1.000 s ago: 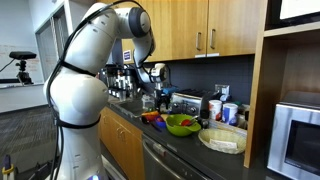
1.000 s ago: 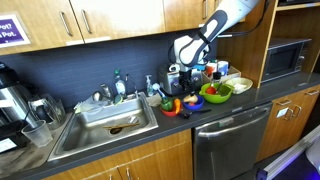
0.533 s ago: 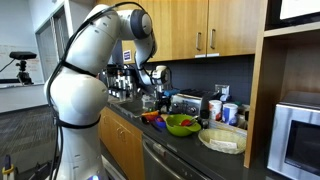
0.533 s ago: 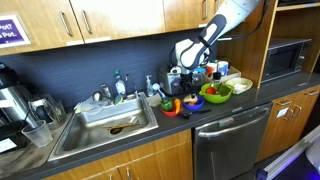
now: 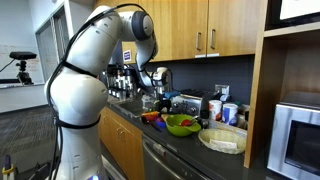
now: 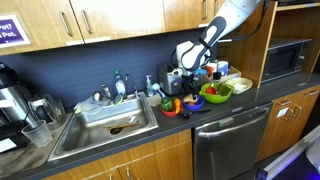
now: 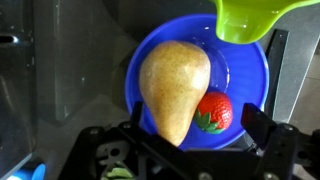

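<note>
Where it hangs low over the counter [image 6: 225, 112], the gripper [image 7: 198, 138] has its jaws spread wide, clamping nothing. Pear [image 7: 175, 85] sits between them over the blue bowl [image 7: 248, 75], strawberry [image 7: 213, 112] just beside it. Green bowl [image 7: 255, 18] overlaps the far rim.

Steel sink [image 6: 85, 130], microwave [image 6: 283, 60], dishwasher [image 6: 232, 140] below counter, wooden cabinets [image 6: 100, 18] above

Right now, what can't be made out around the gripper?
Wrist view: whether the gripper touches the pear; its fingertips blur at the bottom edge.
Wrist view: the strawberry is partly hidden on its left by the pear; the green bowl is cut by the top edge.
Exterior view 1: pear and strawberry too small to find.
</note>
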You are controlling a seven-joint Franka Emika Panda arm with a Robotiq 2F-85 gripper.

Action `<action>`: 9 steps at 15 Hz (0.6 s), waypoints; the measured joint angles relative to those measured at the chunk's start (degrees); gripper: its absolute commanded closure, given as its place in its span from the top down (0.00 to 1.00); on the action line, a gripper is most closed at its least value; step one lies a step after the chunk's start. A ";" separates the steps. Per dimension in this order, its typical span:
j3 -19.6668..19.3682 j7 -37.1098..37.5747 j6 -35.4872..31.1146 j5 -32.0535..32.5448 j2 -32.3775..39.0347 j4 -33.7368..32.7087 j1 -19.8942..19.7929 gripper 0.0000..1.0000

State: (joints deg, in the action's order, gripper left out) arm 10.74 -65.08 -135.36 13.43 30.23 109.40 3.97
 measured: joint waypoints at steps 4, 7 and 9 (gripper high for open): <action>0.00 -0.64 -0.52 0.00 0.69 0.00 -0.17 1.00; 0.00 -0.81 -0.74 0.00 1.16 0.00 -0.27 1.00; 0.00 -0.82 -0.80 0.00 1.24 0.05 -0.33 1.00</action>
State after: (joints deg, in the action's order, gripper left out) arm 10.74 -65.90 -136.16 13.43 31.47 109.44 3.64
